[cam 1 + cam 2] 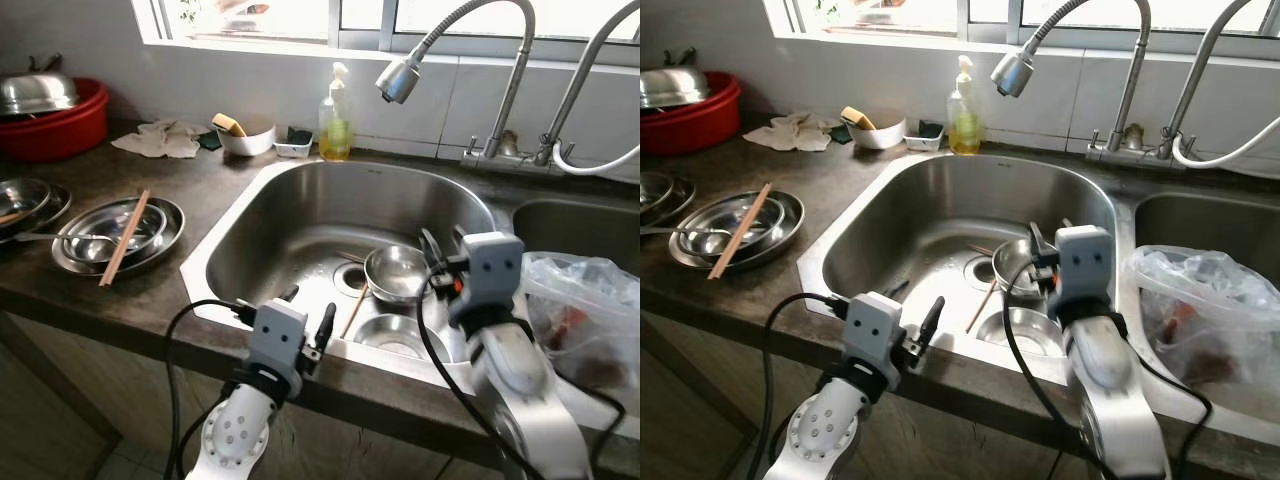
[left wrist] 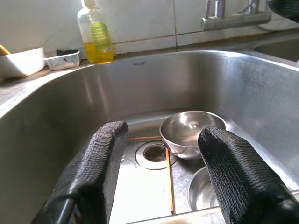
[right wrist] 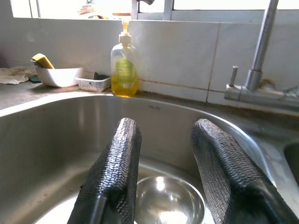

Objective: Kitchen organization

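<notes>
Sink [image 1: 300,190]: holding two steel bowls, the farther bowl [image 1: 396,272] sitting by the drain, the nearer bowl [image 1: 392,335] lying just below it, a chopstick [image 1: 354,311] resting beside them.
Counter dish [image 1: 160,245]: carrying a steel bowl and chopsticks [image 1: 124,238].
Soap bottle [image 3: 124,71]: showing a green label, writing unreadable.
Left gripper [image 1: 306,318]: hovering over the sink's front rim, fingers spread.
Right gripper [image 1: 441,247]: hanging above the farther bowl, fingers parted, gripping nothing.

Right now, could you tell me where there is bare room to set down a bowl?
The dark countertop is bare between the steel plates with chopsticks and the steel sink. The sink floor left of the drain is free too. Its right side is crowded by two steel bowls; a plastic bag fills the right.
</notes>
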Controlling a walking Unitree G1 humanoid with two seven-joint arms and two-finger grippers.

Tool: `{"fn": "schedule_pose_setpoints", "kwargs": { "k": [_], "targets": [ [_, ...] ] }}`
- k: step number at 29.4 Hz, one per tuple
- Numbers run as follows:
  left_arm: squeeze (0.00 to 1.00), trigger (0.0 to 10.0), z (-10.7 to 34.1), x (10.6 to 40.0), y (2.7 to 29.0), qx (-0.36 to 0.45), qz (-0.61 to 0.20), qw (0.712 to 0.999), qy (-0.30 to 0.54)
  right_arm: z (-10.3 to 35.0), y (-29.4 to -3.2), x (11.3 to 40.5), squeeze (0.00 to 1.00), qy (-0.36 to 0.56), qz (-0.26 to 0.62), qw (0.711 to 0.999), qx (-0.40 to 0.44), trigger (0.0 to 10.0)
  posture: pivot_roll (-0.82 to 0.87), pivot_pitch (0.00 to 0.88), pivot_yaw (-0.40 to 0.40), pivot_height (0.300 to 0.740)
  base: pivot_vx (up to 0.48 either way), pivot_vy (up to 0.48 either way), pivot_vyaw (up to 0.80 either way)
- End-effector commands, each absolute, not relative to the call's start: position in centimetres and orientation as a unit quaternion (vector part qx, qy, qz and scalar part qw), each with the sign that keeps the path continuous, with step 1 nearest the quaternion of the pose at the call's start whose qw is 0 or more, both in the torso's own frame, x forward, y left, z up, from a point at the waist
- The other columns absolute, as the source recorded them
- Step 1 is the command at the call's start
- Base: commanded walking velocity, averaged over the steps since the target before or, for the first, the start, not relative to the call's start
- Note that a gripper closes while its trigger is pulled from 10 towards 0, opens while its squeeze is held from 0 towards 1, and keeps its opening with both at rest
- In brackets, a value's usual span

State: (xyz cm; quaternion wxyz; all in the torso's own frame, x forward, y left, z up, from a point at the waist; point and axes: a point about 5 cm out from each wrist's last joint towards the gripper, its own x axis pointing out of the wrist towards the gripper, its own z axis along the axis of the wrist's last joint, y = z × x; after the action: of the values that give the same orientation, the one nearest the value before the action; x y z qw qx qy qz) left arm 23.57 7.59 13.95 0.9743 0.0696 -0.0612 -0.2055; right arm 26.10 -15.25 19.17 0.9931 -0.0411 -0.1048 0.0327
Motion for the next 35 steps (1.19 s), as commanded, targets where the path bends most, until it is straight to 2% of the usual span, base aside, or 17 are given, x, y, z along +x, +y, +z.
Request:
{"fn": "schedule_pose_setpoints", "kwargs": {
  "k": [1,12,30,35],
  "targets": [
    [0.0,10.0,13.9,23.7,7.7,0.072,-0.209,0.973,-0.061,19.6,-15.2,25.6,0.0,-0.12,0.039,0.991,-0.04,10.0,-0.03,0.0,0.009,0.74,0.0,0.0,0.0],
    [0.0,10.0,14.0,23.0,7.8,0.069,-0.223,0.97,-0.072,18.2,-14.5,23.7,0.0,-0.094,0.08,0.992,-0.023,10.0,-0.03,0.0,0.012,0.74,0.0,0.0,0.0],
    [0.0,10.0,13.6,22.9,7.5,0.067,-0.221,0.971,-0.064,18.1,-13.7,24.5,0.0,-0.086,0.08,0.993,-0.025,10.0,-0.03,0.0,0.003,0.74,0.0,0.0,0.0],
    [0.0,10.0,13.6,22.8,7.5,0.065,-0.219,0.972,-0.062,18.1,-13.6,24.6,0.0,-0.089,0.08,0.992,-0.029,10.0,-0.03,0.0,0.003,0.74,0.0,0.0,0.72]
  ]
}}
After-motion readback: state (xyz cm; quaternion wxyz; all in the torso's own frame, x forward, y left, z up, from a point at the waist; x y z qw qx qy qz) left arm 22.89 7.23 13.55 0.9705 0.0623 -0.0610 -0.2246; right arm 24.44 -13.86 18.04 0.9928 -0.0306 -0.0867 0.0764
